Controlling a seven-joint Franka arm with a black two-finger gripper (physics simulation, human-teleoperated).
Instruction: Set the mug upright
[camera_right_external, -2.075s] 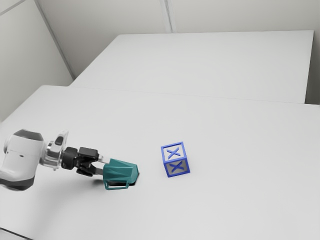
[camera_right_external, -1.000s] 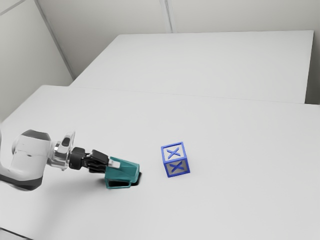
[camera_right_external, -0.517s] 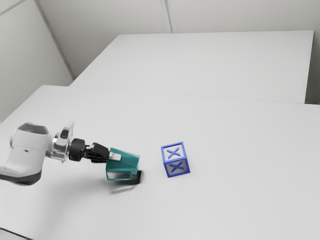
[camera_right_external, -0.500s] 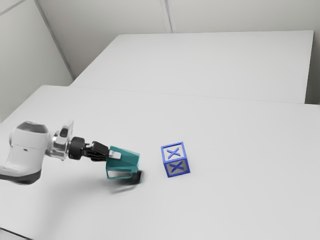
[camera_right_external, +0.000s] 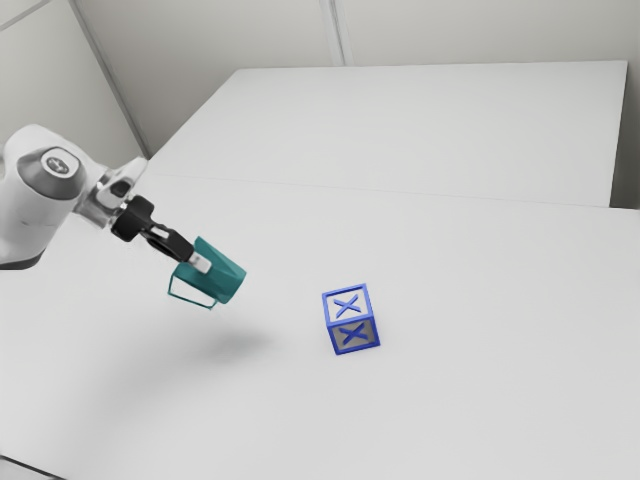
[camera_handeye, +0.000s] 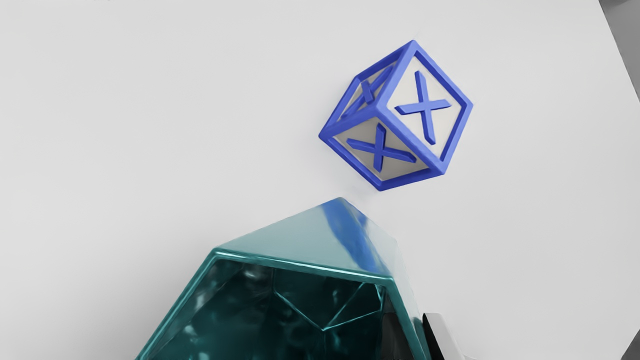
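Note:
My gripper (camera_right_external: 201, 263) is shut on one side wall of the teal mug (camera_right_external: 224, 281), holding it above the table (camera_right_external: 450, 380). The mug hangs tilted, its base toward the exterior view's lower right and its handle on the lower-left side. In the wrist view, the faceted mug (camera_handeye: 305, 250) has its mouth facing the camera. There my gripper (camera_handeye: 414, 337) pinches the wall, one finger inside the mouth and the other outside. The mug hides part of the inner finger.
A blue-framed cube with X marks (camera_right_external: 351, 320) rests on the table, toward the exterior view's right from the mug. It appears beyond the mug as cube (camera_handeye: 400, 115) in the wrist view. Another white surface (camera_right_external: 400, 130) lies farther back.
The gripper closed on the mug's wall and lifted it off the table, up and toward the exterior view's left. The mug now tips more steeply, base down. The cube has stayed put.

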